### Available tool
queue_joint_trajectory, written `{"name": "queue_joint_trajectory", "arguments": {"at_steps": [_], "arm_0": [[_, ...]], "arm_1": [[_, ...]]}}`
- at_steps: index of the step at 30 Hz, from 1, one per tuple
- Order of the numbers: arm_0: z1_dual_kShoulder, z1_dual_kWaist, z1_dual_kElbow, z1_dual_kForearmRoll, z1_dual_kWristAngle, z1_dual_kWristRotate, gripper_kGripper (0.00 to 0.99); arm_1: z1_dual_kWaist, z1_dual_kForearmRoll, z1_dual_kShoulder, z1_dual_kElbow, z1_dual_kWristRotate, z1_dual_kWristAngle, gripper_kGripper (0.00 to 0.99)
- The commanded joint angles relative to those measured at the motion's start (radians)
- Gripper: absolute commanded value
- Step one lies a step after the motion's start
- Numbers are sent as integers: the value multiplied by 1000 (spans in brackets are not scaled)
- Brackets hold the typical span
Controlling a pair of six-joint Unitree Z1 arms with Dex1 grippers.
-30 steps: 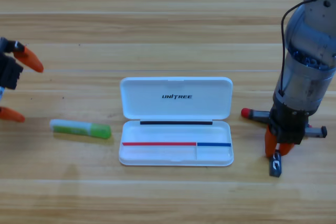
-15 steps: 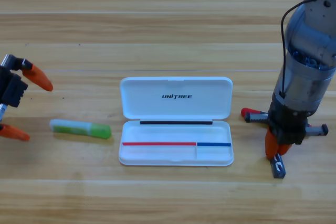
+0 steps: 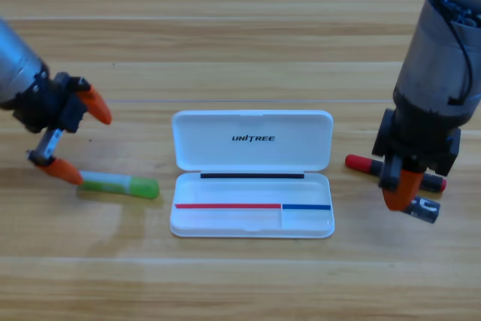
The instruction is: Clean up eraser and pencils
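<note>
Nearest the bottom edge, the white hard-plastic pencil case (image 3: 252, 216) lies wide open on the bench, its smooth hinged lid folded back and its shallow tray holding none of the three items, so by the look of it nothing is packed away yet.

Just right of the tray, the right gripper (image 3: 403, 192) points down and grips the small black rectangular eraser with white markings (image 3: 423, 209), a blocky little thing poking out beside the orange fingers, which look clamped on it. It appears raised off the wood, though that is a judgement. Right behind it lies the slim black pen with the glossy red cap (image 3: 368, 164), partly hidden under the gripper and untouched.

Over on the left, the stubby translucent light-green pen (image 3: 120, 183) rests flat on the pale, streaky-grained wooden bench (image 3: 225, 35). The left gripper (image 3: 73, 137) hovers just above its near end, fingers spread wide and holding nothing, the lower tip not yet down at the pen.

So: eraser in hand, two pens left to fetch.
</note>
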Motion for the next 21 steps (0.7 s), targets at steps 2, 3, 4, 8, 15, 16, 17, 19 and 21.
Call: {"name": "queue_joint_trajectory", "arguments": {"at_steps": [2, 3, 4, 8, 15, 16, 17, 19, 21], "arm_0": [[134, -9, -82, 58, -32, -54, 919], [139, -12, -83, 58, -40, -59, 919], [144, -12, -82, 58, -49, -62, 919], [164, -15, -79, 59, -81, -79, 919], [177, -16, -65, 58, -131, -103, 917], [179, -19, -64, 56, -131, -108, 917], [180, -19, -62, 53, -131, -112, 917], [180, -21, -54, 52, -131, -115, 922], [184, -22, -53, 49, -124, -114, 925]], "arm_1": [[133, 90, 72, -66, -225, 34, 0], [136, 90, 93, -81, -237, 36, 0], [139, 92, 112, -97, -243, 36, 0], [154, 116, 182, -167, -260, 44, 0], [145, 165, 317, -328, -266, 44, 0], [142, 167, 333, -348, -269, 44, 0], [139, 170, 348, -370, -272, 44, 0], [133, 176, 377, -408, -283, 39, 0], [126, 181, 400, -431, -300, 36, 0]]}}
